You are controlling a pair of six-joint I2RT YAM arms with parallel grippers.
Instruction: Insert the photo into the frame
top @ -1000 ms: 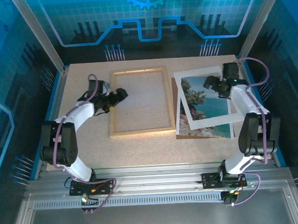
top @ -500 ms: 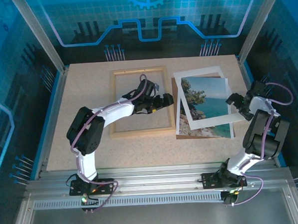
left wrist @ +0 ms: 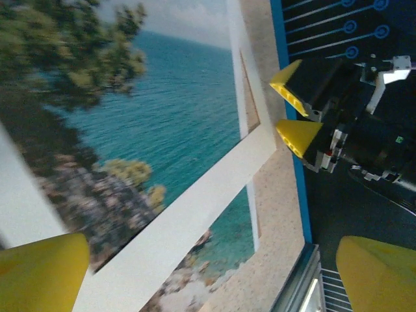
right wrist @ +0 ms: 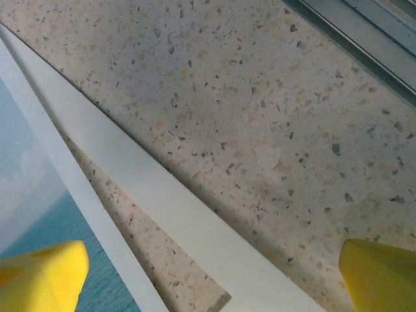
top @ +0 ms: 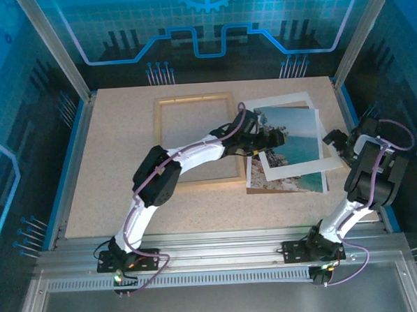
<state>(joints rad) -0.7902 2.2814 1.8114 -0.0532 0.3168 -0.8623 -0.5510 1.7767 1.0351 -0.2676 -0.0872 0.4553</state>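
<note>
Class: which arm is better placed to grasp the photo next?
Probably left: the open left gripper hangs over the photo, beside the frame. The right gripper, also open, sits at the photo's outer edge.

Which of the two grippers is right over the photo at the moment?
The left gripper: stretched across the frame, it hangs open above the photo. The right gripper, also open, is off at the white border's right edge.
</note>
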